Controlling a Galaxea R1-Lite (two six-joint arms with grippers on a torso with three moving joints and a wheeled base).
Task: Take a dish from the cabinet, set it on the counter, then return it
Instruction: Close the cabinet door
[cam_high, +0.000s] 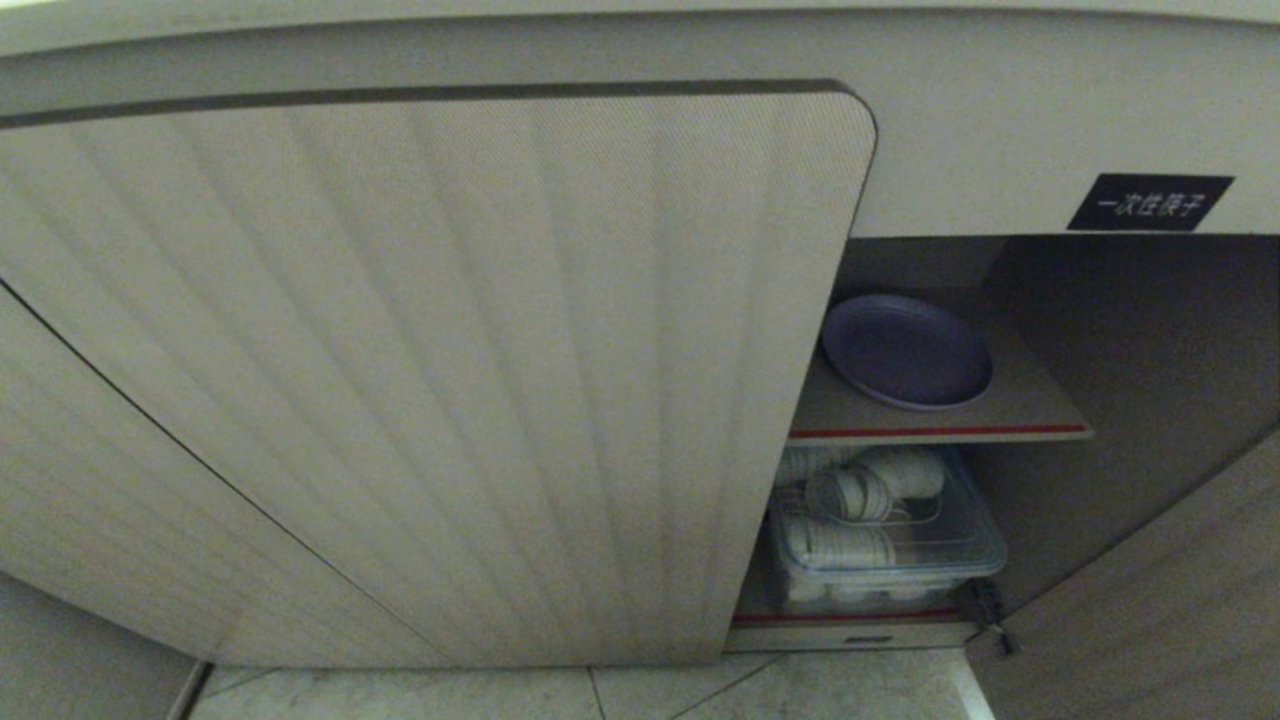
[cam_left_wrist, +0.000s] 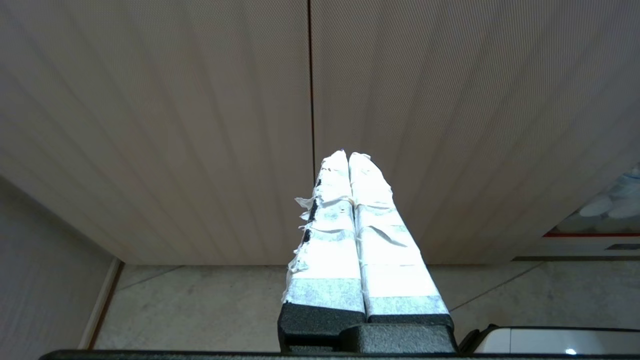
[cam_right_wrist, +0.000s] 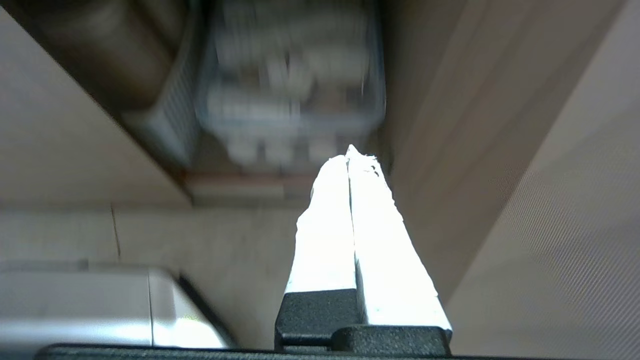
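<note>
Ribbed door fills your near view, so bring the right gripper round its edge toward the purple dish lying flat on the upper red-edged shelf of the cabinet. Both grippers, the left gripper included, are pressed closed on nothing; open the right one first. Below sits a clear bin of white crockery; pale floor tiles lie beneath.

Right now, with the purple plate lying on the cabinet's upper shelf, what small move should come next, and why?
Probably open the right gripper and raise it toward the dish: its jaws are shut, it holds nothing, and it points at the clear bin below the shelf.
</note>
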